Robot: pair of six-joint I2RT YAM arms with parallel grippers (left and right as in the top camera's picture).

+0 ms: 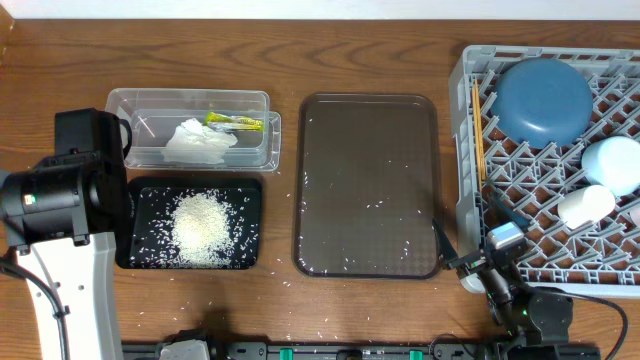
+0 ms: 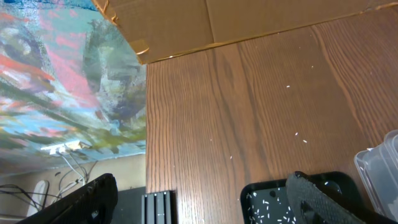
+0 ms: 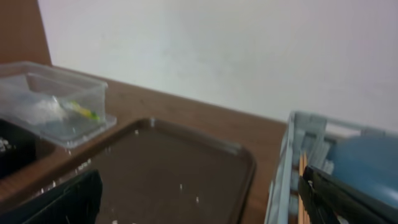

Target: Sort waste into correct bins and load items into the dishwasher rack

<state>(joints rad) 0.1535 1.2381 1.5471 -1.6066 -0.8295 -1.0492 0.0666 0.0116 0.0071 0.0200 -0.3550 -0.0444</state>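
Observation:
The clear tub (image 1: 190, 103) at upper left holds the crumpled white tissue (image 1: 196, 143) and the yellow-green wrapper (image 1: 236, 123). The black tray (image 1: 250, 190) below it holds a pile of white rice (image 1: 203, 229). The grey rack (image 1: 466, 150) at right holds the dark-blue bowl (image 1: 545, 100), the light-blue bowl (image 1: 614, 163), the white cup (image 1: 586, 205) and chopsticks (image 1: 478, 128). My left gripper (image 2: 199, 202) is open and empty over the black tray's left edge (image 2: 249, 190). My right gripper (image 3: 199, 199) is open and empty, low at the rack's front left corner, facing the brown tray (image 3: 168, 162).
The brown serving tray (image 1: 368, 185) lies in the middle with a few stray rice grains on it. Loose grains also dot the wood near the front edge (image 1: 300, 290). A cardboard sheet (image 2: 205, 25) lies beyond the table's left side.

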